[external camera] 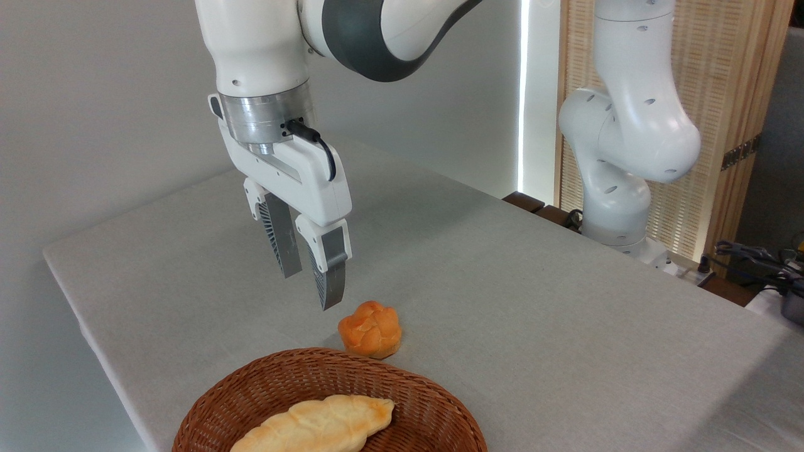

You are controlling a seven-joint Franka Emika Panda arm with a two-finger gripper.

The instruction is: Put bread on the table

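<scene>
Plain grey wall behind, w/ a slatted wood screen at the right; the bench (534, 301) has a light-grey cloth-like top and is mostly bare. The gripper (308, 282) hangs above the bench, not far from its front edge, and holds nothing. Its fingers (331, 276) are fully open, w/ a wide gap between them, tips pointing down. A small bun (370, 329) lies on the bench just right of the tips and below them, just behind the basket rim.

The bread (317, 427) is in the wicker basket (264, 380) at the front edge, not yet on the bench. Its long axis runs approx. left-right, a bit diagonal: the right tip points up-right toward the basket's far rim, and the left end is cut by the picture's edge.

For the step in hand, I think the arm should come forward over the basket, stay fully open, and close across the narrow width near the loaf's middle, i.e. fingers square to the long axis. Descend gently so the tips do not hit the rim, and squeeze softly, as the loaf looks soft.
</scene>
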